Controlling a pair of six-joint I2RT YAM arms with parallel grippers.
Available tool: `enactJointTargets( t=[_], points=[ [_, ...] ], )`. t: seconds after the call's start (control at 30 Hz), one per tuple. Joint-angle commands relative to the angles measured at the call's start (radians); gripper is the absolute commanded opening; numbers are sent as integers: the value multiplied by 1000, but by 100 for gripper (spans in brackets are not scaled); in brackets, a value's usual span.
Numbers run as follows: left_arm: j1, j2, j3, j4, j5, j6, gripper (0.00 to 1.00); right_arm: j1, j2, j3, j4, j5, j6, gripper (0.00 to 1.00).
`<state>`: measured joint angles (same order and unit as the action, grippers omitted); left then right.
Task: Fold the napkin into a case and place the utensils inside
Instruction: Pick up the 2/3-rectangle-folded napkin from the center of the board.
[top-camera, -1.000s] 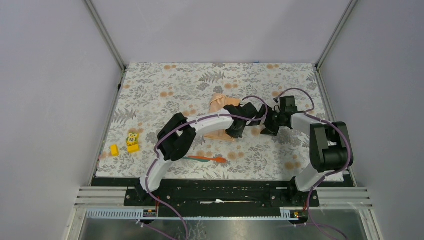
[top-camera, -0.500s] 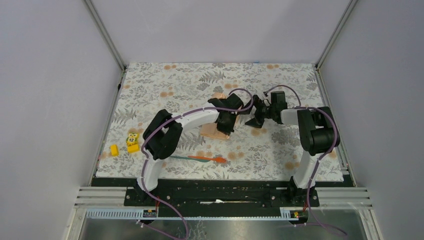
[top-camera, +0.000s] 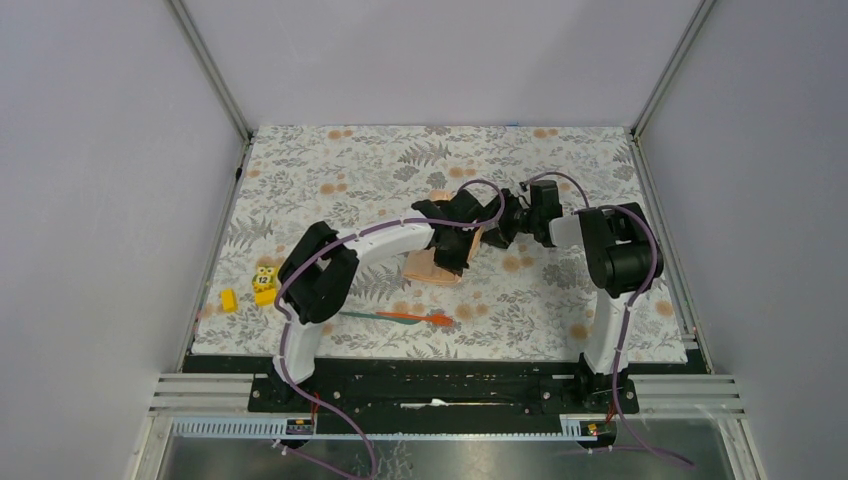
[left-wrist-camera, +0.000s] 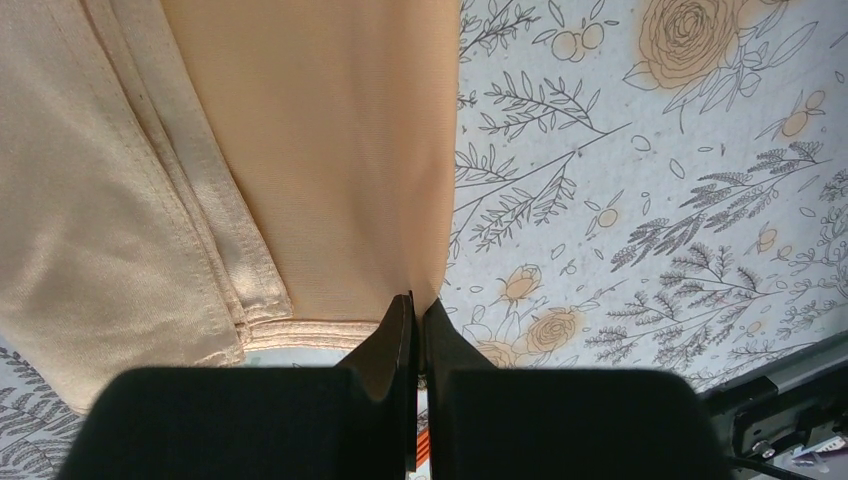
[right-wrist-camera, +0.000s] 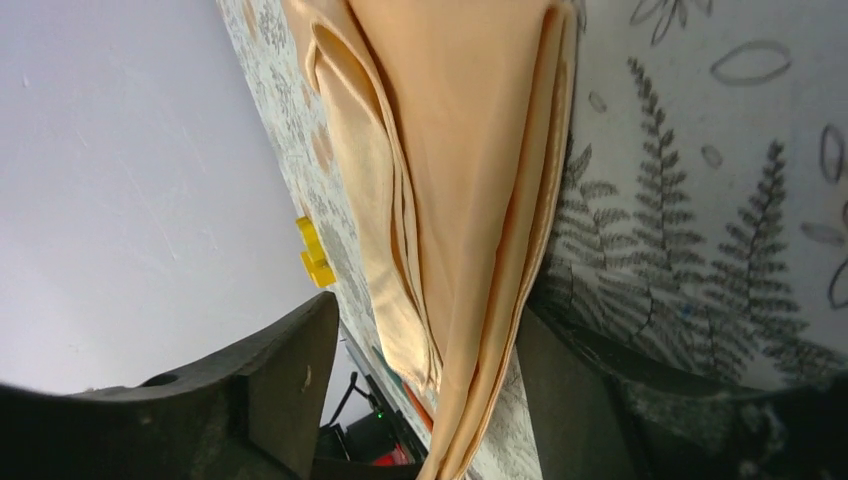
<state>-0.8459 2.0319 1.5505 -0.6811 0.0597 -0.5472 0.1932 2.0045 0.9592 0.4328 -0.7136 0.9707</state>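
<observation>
The left tool (left-wrist-camera: 414, 312) is shut tight, its two black fingers pinching the edge of the peach-orange napkin (left-wrist-camera: 330, 150) at a near corner. The right tool (right-wrist-camera: 428, 312) stands wide open, and the napkin runs between its fingers in stacked folds. Seen from above, both tools meet over the folded napkin, which lies mid-table on the grey floral-print cover of the table (top-camera: 330, 170). The utensils (top-camera: 400, 317), one teal and one orange-red, lie together nearer the arm bases, apart from the napkin. Small yellow blocks (top-camera: 265, 290) sit near the table's left edge.
</observation>
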Motion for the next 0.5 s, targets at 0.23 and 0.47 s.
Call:
enactJointTargets(
  t=[0.23,0.47],
  points=[
    [-2,-81,-9,41,37,-11,0,-24,65,84,-43,126,-55,51],
    [-2,-90,-11,44,42,-19,0,-28,86,105,-46,112,-75,35]
  ],
)
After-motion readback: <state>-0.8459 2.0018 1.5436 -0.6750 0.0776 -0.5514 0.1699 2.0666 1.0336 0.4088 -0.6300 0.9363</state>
